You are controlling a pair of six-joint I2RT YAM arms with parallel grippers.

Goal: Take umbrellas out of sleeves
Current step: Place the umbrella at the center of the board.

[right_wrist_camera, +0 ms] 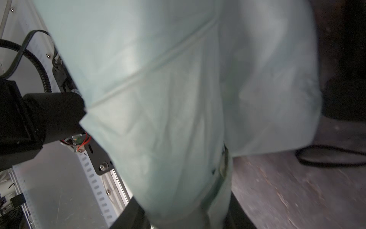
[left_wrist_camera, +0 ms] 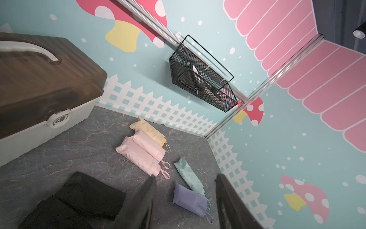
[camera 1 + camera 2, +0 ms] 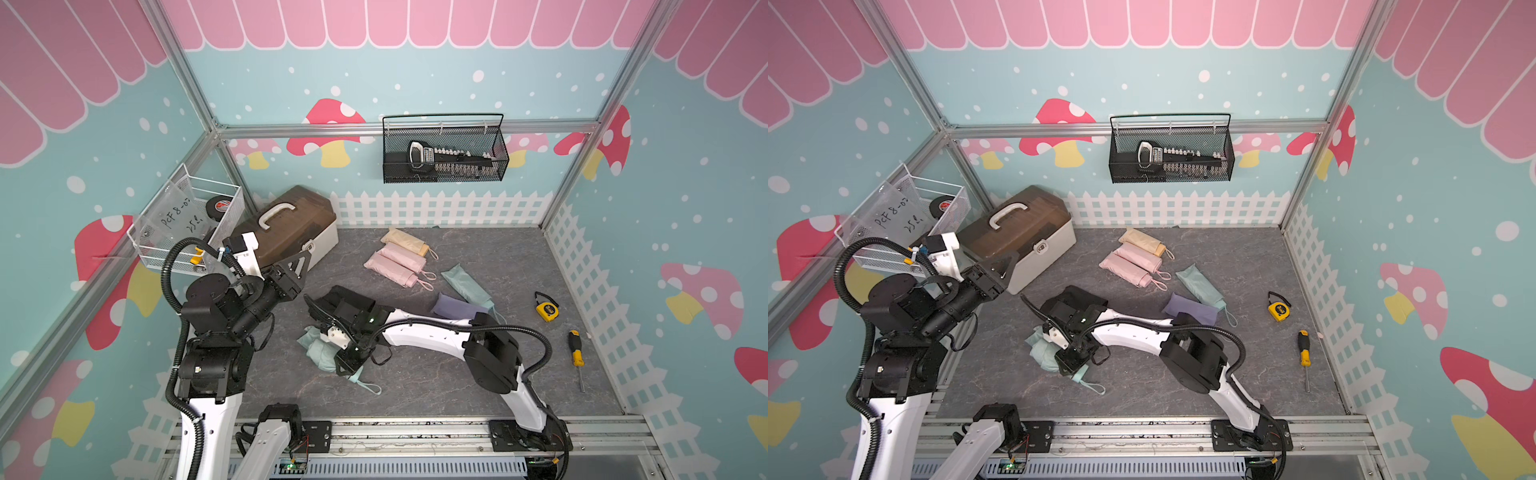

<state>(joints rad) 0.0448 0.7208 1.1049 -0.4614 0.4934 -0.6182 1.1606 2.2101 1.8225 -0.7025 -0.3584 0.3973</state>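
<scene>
- Nearest the front rail, the right jaws are opening around the mint umbrella point(image 3: 322, 353). The right wrist view is filled with its mint fabric, which runs between the dark fingers point(image 1: 128, 216) (too blurred to tell how much of it is sleeve).
- Its long axis runs from the wrist loop point(image 3: 374, 388) at the near right to a crumpled end at the far left. The jaws are at the loop end, so the loose end points toward the left arm point(image 3: 216, 303).
- The left jaws, open and empty, hang above the surface point(image 3: 415, 395), farther back and to the left. That makes the left arm the nearer one to pinch the loose end, reaching down and toward the front.
- Black fabric point(image 3: 349, 297) lies just behind the right wrist, partly hidden.
- Off to the right lie a screwdriver point(image 3: 575, 353) and a tape measure point(image 3: 546, 309).
- Mid-surface lie the lilac umbrella point(image 3: 455, 309), second mint umbrella point(image 3: 465, 284), two pink umbrellas point(image 3: 392, 270) and cream umbrella point(image 3: 405, 241). All look smooth and apparently sleeved, with loops poking out at their near-right ends.
- At the far left, the toolbox point(image 3: 291, 226) is shut, its contents hidden.
- The white wire basket point(image 3: 166, 232) holds a tape roll point(image 3: 220, 205) and a clear sheet.
- On the back wall, the black mesh basket point(image 3: 457, 170) holds a black tool point(image 3: 424, 156).
</scene>
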